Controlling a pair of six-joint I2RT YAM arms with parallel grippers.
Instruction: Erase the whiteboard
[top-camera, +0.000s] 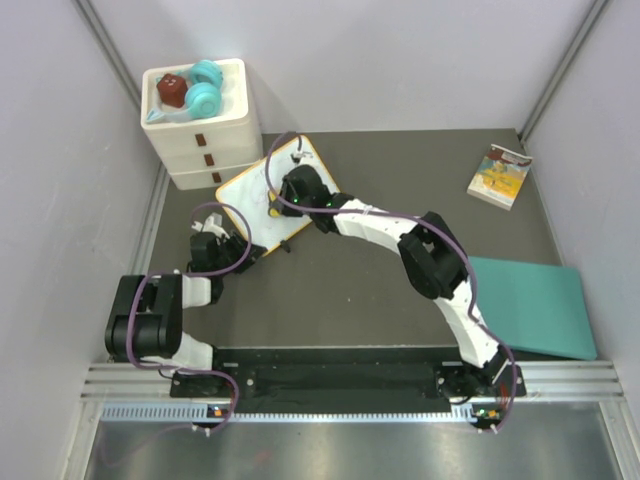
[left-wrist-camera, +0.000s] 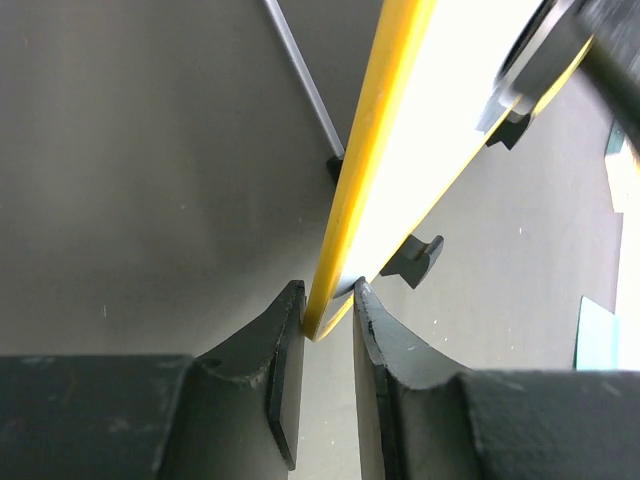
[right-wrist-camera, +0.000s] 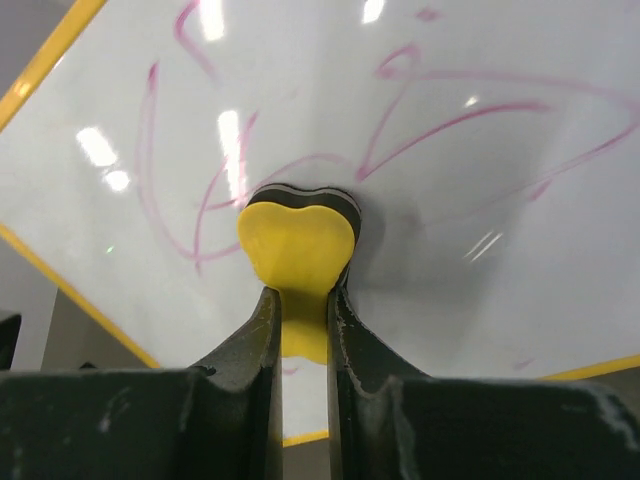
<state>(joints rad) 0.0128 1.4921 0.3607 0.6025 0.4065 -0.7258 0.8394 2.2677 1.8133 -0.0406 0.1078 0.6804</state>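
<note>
Dark grey table (top-camera: 350, 300), pale walls on three sides. A teal mat (top-camera: 530, 305) lies near right, with a white drawer box (top-camera: 205, 140) far left and a booklet (top-camera: 500, 175) far right. The whiteboard (top-camera: 245, 195) sits left of centre, just before the drawers. The left claw (left-wrist-camera: 328, 318) is clamped on its yellow near edge. The right claw (right-wrist-camera: 303, 300) grips a yellow heart-shaped eraser (right-wrist-camera: 298, 240), held against the board's scribbled face.
</note>
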